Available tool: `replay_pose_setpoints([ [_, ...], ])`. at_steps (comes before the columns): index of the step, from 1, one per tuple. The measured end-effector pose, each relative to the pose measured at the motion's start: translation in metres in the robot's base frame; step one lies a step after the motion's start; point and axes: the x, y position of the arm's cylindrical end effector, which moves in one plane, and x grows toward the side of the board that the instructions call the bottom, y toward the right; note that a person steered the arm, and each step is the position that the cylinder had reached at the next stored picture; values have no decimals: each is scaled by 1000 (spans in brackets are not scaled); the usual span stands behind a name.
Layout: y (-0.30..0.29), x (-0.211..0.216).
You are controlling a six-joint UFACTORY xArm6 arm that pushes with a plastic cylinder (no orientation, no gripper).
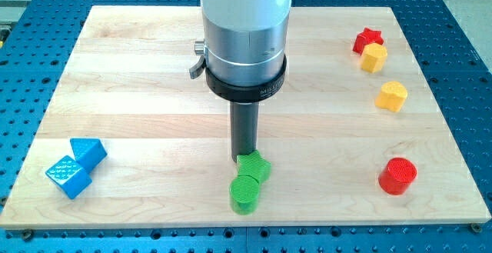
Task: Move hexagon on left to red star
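Note:
The red star (367, 38) lies at the view's top right. A yellow hexagon (373, 57) touches it just below. My tip (244, 160) is near the board's bottom middle, far left of both. It sits against the top-left side of a green block (257, 167) whose shape I cannot make out. A green cylinder (245, 194) lies just below that block, touching it.
A yellow heart-like block (392, 96) lies below the hexagon and a red cylinder (397, 176) at the bottom right. A blue triangle (89, 151) and a blue cube (68, 178) sit together at the bottom left. The wooden board (154, 91) rests on a blue perforated table.

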Motion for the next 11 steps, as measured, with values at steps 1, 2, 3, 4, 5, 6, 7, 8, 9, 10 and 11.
replay_pose_setpoints([
  [1, 26, -38],
  [2, 38, -45],
  [3, 90, -40],
  [4, 191, -55],
  [5, 299, -56],
  [6, 324, -104],
  [7, 281, -153],
  [8, 261, -188],
  [9, 221, -170],
  [10, 167, -159],
  [11, 127, -129],
])
